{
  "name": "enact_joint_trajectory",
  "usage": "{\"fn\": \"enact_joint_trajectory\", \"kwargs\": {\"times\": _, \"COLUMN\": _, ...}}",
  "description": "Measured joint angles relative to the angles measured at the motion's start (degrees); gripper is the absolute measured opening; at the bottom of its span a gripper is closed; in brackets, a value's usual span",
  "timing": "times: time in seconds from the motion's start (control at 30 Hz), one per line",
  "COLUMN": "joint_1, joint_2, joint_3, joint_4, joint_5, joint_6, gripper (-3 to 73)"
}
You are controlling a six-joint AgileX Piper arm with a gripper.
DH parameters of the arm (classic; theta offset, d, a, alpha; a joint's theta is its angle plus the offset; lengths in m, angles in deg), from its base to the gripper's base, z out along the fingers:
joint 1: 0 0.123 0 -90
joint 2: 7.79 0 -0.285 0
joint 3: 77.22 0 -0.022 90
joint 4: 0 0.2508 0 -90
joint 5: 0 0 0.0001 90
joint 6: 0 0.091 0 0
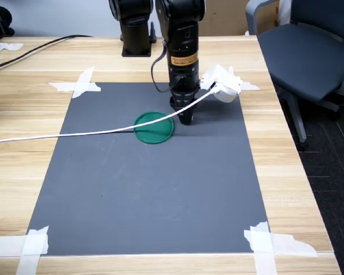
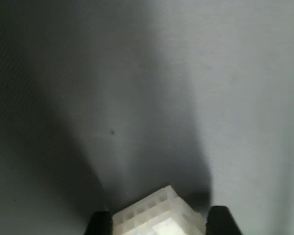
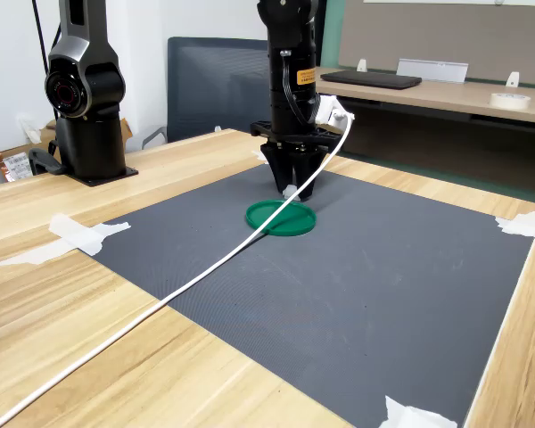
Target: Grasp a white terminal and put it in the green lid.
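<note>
Fingers (image 2: 219, 220) dark, one on each side of the white terminal (image 2: 157, 215) in the wrist view, closed against its flanks with no gap showing. Gridded upper face of the terminal turned toward the camera, grey mat (image 2: 152, 88) beyond it, a broad shadow spreading across the mat from the fingers.

Gripper (image 1: 184, 118) pointed straight down over the mat (image 1: 149, 195) in the first exterior view, tip low, just beside the green lid (image 1: 153, 127) on the first exterior view's right. Terminal itself hidden there behind the fingers. Whether lifted clear of the mat or resting on it: cannot tell.

Seen in the second exterior view: gripper (image 3: 291, 185) just behind the green lid (image 3: 280, 217), a small pale block, the terminal (image 3: 289, 190), visible at the fingertips, not yet over the lid. Lid flat on the mat, bare inside.

White cable (image 1: 74, 134) running from the white box (image 1: 222, 83) on the wrist, across the lid's far edge and off the first exterior view's left. White tape strips (image 1: 77, 85) at the mat's corners, wooden table (image 1: 304, 189) around it.
</note>
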Motion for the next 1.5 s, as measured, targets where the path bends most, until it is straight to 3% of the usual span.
{"fn": "enact_joint_trajectory", "kwargs": {"times": 0.47, "joint_1": 0.0, "joint_2": -5.5, "joint_3": -11.2, "joint_4": -1.2, "joint_5": 8.9, "joint_6": 9.1, "gripper": 34.1}}
{"fn": "enact_joint_trajectory", "kwargs": {"times": 0.63, "joint_1": -3.8, "joint_2": -5.7, "joint_3": -11.3, "joint_4": -1.7, "joint_5": 11.4, "joint_6": 12.1, "gripper": 34.1}}
{"fn": "enact_joint_trajectory", "kwargs": {"times": 0.83, "joint_1": -11.8, "joint_2": -7.2, "joint_3": -11.4, "joint_4": -2.1, "joint_5": 11.3, "joint_6": 9.3, "gripper": 34.1}}
{"fn": "enact_joint_trajectory", "kwargs": {"times": 1.0, "joint_1": -15.2, "joint_2": -7.4, "joint_3": -11.4, "joint_4": -1.7, "joint_5": 12.4, "joint_6": 6.1, "gripper": 34.1}}
{"fn": "enact_joint_trajectory", "kwargs": {"times": 1.23, "joint_1": -15.8, "joint_2": -7.5, "joint_3": -9.4, "joint_4": 1.0, "joint_5": 16.5, "joint_6": 4.4, "gripper": 34.1}}
{"fn": "enact_joint_trajectory", "kwargs": {"times": 1.5, "joint_1": -15.8, "joint_2": -7.5, "joint_3": -4.1, "joint_4": -0.3, "joint_5": 12.8, "joint_6": 6.0, "gripper": 34.1}}
